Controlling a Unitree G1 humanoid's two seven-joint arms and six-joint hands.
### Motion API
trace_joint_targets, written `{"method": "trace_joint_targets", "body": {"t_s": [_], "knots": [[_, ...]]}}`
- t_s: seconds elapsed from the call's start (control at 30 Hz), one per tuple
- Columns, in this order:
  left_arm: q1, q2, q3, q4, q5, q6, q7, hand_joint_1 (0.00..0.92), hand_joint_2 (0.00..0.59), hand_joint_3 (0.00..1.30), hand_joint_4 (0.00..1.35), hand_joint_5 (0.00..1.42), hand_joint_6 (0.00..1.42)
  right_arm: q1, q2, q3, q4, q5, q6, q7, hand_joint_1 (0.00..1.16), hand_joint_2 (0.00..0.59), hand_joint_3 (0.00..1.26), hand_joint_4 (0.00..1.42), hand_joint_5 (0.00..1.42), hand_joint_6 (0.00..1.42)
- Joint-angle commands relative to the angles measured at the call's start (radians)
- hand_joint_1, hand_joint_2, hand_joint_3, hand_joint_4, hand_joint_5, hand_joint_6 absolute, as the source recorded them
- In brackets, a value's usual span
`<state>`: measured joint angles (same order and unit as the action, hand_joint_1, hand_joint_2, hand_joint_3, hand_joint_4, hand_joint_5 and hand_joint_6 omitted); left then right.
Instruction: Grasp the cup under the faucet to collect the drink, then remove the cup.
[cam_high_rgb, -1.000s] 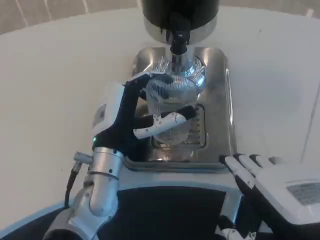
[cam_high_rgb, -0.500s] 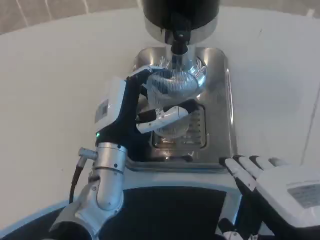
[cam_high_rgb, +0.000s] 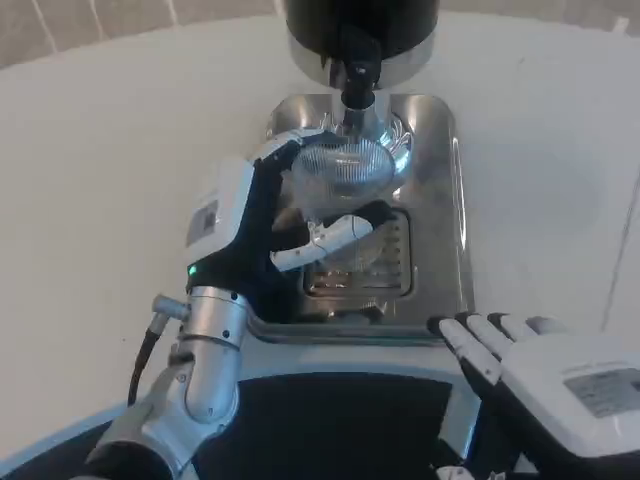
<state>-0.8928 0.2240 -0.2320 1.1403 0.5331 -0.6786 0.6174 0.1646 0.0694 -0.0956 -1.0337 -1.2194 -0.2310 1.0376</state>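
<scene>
Where gripped, ribbed clear cup (cam_high_rgb: 340, 190).

faucet (cam_high_rgb: 357, 85) close above cup (cam_high_rgb: 343, 200), open table (cam_high_rgb: 110, 180) left and right

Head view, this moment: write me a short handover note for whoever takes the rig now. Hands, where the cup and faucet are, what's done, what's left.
Left hand: is letting go of the clear cup at its left side, fingers opening around it.
Right hand: holds nothing, fingers extended, resting low at the near right, beside the tray's front corner.
Cup: upright over the steel drip tray, rim right below the black faucet of the dispenser.
Done: cup grasped and placed under the faucet.
Left: collect the drink (I cannot tell whether any is flowing or in the cup), then take the cup away from the tray.
</scene>
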Motion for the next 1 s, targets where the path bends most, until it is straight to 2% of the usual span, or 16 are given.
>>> {"method": "trace_joint_targets", "body": {"t_s": [0.03,0.13,0.33,0.67,1.0], "knots": [[0.014,0.023,-0.011,-0.003,0.008,0.003,0.012,0.285,0.044,0.28,0.12,0.27,0.21,0.028,0.1,0.016,-0.013,-0.014,0.012,-0.002,0.32,0.463,0.0,0.0,0.0,0.0],[0.014,0.034,-0.018,-0.008,0.014,0.003,0.015,0.258,0.031,0.17,0.04,0.21,0.18,0.03,0.1,0.026,-0.013,-0.021,0.019,-0.004,0.32,0.463,0.0,0.0,0.0,0.0],[0.021,0.049,-0.021,-0.018,0.019,-0.012,0.006,0.215,0.017,0.08,0.0,0.15,0.16,0.037,0.099,0.047,-0.013,-0.036,0.029,-0.017,0.32,0.463,0.0,0.0,0.0,0.0],[0.05,0.079,-0.025,-0.076,0.016,-0.015,-0.034,0.185,0.017,0.03,0.0,0.1,0.12,0.053,0.098,0.079,-0.013,-0.055,0.039,-0.043,0.33,0.457,0.0,0.0,0.0,0.0],[0.09,0.119,0.005,-0.133,-0.028,-0.082,-0.085,0.152,0.013,0.0,0.0,0.09,0.12,0.087,0.1,0.087,-0.013,-0.047,0.032,-0.083,0.33,0.455,0.0,0.0,0.0,0.0]]}}
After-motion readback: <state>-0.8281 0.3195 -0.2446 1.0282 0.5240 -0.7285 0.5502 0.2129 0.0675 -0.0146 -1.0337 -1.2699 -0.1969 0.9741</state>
